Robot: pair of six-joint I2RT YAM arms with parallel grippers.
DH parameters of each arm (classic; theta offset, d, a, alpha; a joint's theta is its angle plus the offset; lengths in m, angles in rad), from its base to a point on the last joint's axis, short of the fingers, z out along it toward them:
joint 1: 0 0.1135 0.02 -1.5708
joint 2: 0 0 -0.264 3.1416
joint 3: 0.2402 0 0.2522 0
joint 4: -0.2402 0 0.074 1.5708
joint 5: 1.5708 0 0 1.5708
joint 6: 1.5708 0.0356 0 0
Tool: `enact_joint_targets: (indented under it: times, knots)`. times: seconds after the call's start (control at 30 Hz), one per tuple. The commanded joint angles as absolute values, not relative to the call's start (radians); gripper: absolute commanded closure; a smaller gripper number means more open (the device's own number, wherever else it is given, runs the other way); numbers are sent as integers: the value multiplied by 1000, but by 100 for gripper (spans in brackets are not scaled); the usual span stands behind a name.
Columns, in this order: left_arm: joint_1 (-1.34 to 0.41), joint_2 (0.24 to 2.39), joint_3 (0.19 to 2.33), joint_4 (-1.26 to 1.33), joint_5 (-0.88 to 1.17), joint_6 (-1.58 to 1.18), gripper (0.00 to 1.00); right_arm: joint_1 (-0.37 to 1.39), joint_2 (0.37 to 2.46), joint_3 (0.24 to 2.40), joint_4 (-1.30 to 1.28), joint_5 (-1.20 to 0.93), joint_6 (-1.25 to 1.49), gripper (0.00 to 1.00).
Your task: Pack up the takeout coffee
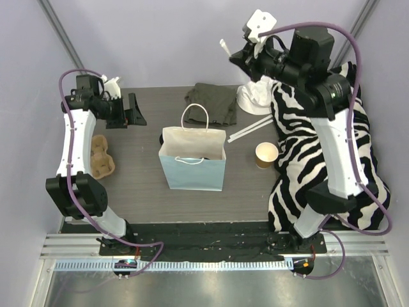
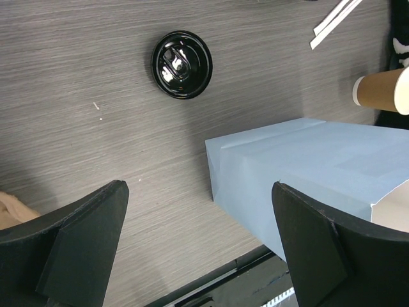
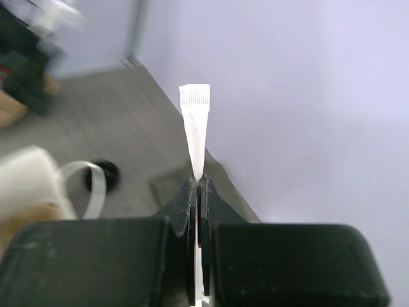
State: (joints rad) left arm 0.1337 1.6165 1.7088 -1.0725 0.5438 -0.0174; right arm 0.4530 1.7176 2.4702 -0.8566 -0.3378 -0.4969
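No lidded tan cup shows in any view. A lidless tan paper cup (image 1: 266, 155) stands right of the blue paper bag (image 1: 192, 167); it also shows in the left wrist view (image 2: 382, 88). A loose round black lid (image 2: 182, 56) lies on the table beyond the bag's corner (image 2: 300, 173); it is partly hidden in the top view. My left gripper (image 1: 136, 110) is open and empty, above the table left of the bag (image 2: 198, 185). My right gripper (image 1: 231, 57) is raised at the back, shut on a white paper-wrapped straw (image 3: 195, 128).
A brown pulp cup carrier (image 1: 101, 157) lies at the left edge. Two wrapped straws (image 1: 249, 130) lie right of the bag. A dark green cloth (image 1: 213, 102) and a white object (image 1: 254, 96) sit at the back. A zebra-print cloth (image 1: 313, 153) covers the right side.
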Motion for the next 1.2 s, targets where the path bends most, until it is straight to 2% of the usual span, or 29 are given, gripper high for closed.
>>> enact_joint_targets:
  times: [0.0, 0.2, 0.37, 0.53, 1.0, 1.17]
  knots:
    - [153, 1568, 1724, -1078, 554, -5, 0, 596, 1619, 2488, -754, -442, -237, 99]
    - [169, 1556, 1698, -1083, 589, 18, 0, 690, 1594, 2401, -666, -520, -144, 99]
    - [175, 1528, 1651, -1068, 604, 18, 0, 776, 1578, 2229, -623, -465, -205, 99]
    - [175, 1462, 1559, -1034, 626, 8, 0, 825, 1623, 2214, -592, -411, -250, 99]
    - [175, 1408, 1453, -965, 658, -49, 0, 838, 1631, 1967, -532, -359, -436, 99]
    - [176, 1413, 1445, -960, 664, -48, 0, 838, 1574, 1792, -477, -330, -511, 99]
